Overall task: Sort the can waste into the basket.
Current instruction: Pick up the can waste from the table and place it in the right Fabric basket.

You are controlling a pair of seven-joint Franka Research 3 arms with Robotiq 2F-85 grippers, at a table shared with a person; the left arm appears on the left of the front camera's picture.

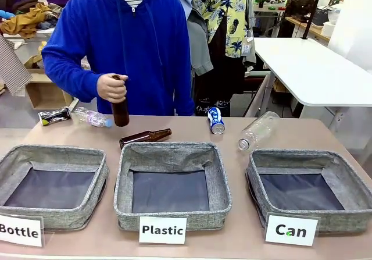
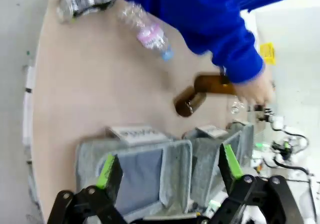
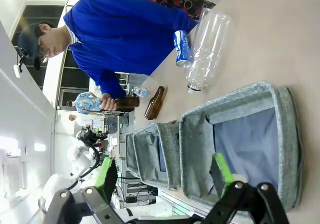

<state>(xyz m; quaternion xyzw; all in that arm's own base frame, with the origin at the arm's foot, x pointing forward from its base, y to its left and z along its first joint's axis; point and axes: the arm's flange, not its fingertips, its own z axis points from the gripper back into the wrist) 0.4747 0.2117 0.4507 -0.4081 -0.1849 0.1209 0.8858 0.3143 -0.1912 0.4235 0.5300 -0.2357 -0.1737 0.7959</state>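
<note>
Jaws spread wide on both: left gripper [image 2: 167, 164] is held off to the left of the baskets, right gripper [image 3: 163, 169] hangs off to the right of the Can basket [image 1: 308, 155]. Across the table the person's hand [image 1: 111, 87] is clenched round the neck of an upright brown glass bottle [image 1: 120, 111]. The blue and white can [image 1: 215, 120] lies on its side on the tabletop beyond the Plastic basket, long axis far-to-near, one round end facing the robot, with a clear plastic bottle [image 1: 258, 131] just to its right. The crushed can [image 1: 54, 116] lies at far left, long axis roughly left-right, beside a small plastic bottle [image 1: 92, 118]. Both cans are outside the basket.
</note>
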